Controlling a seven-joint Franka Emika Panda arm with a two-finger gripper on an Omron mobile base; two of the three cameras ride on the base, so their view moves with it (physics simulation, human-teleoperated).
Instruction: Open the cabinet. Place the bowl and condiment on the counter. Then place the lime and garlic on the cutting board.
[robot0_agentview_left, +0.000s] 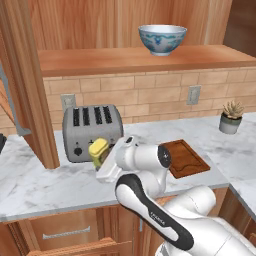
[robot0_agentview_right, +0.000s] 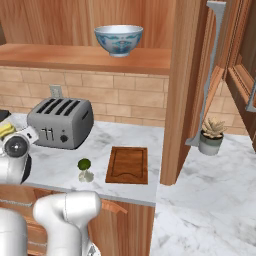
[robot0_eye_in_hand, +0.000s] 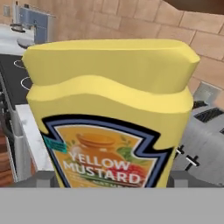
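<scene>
Filling the middle of the hand view, the condiment (robot0_eye_in_hand: 109, 118) is a glossy yellow squeeze bottle with a wavy shoulder and a "Yellow Mustard" label, sitting between the wide-spread jaws of the gripper (robot0_agentview_left: 102, 159), though actual contact can't be made out. At left centre of the left base view it hangs just before the ribbed grey toaster (robot0_agentview_left: 92, 131) over the veined marble counter (robot0_agentview_left: 40, 185). The patterned bowl (robot0_agentview_left: 162, 39) rests upper right on the wooden cabinet (robot0_agentview_left: 100, 60) shelf; the grooved cutting board (robot0_agentview_right: 127, 165) lies at centre of the right base view, the round lime (robot0_agentview_right: 84, 164) and lumpy garlic (robot0_agentview_right: 86, 176) just to its left.

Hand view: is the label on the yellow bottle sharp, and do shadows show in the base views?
Hand view: condiment looms close, label readable but soft. Right base view: faint shadow beside the toaster. Left base view: even light, no glare on the counter.
</scene>
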